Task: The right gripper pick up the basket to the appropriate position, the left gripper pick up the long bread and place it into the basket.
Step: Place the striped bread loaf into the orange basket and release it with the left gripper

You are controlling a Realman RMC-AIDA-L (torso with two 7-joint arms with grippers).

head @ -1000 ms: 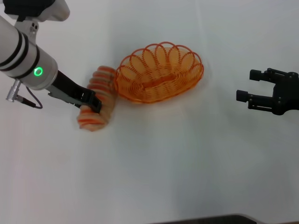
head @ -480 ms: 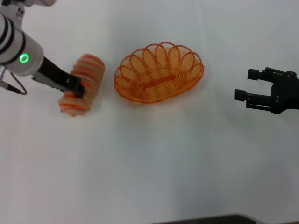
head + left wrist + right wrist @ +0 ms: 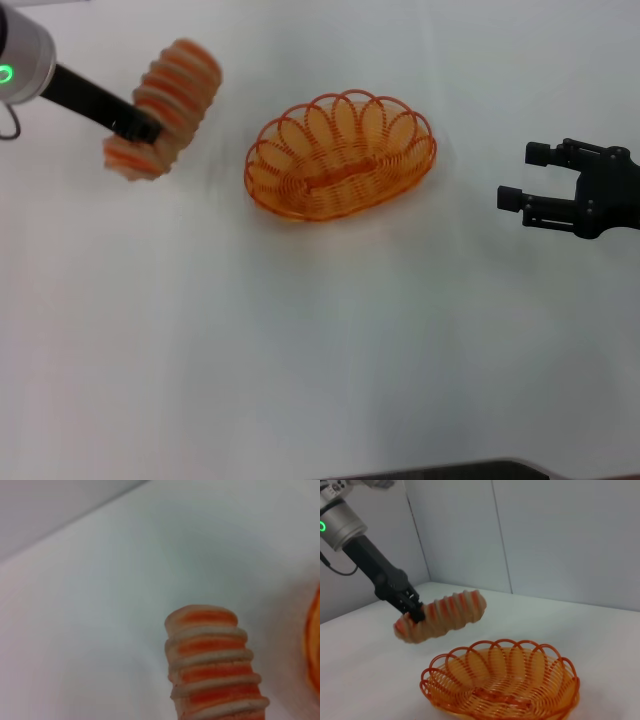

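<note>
Left pincer (image 3: 135, 128) pinching bread (image 3: 165, 108) mid-air, left of basket (image 3: 340, 155) on bench (image 3: 320, 350). Right pincer (image 3: 525, 175) spread, right of basket.

You are looking at a basket (image 3: 340, 155) of glossy orange coated wire. The long bread (image 3: 165, 108) is showing a matt, ridged, foam-like skin; the table (image 3: 320, 350) is reading smooth matt white.

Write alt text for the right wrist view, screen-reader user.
A black two-fingered left gripper holds a tan, orange-striped segmented long bread in the air, above and to one side of an empty oval orange wire basket resting on a white table, with pale wall panels behind.
</note>
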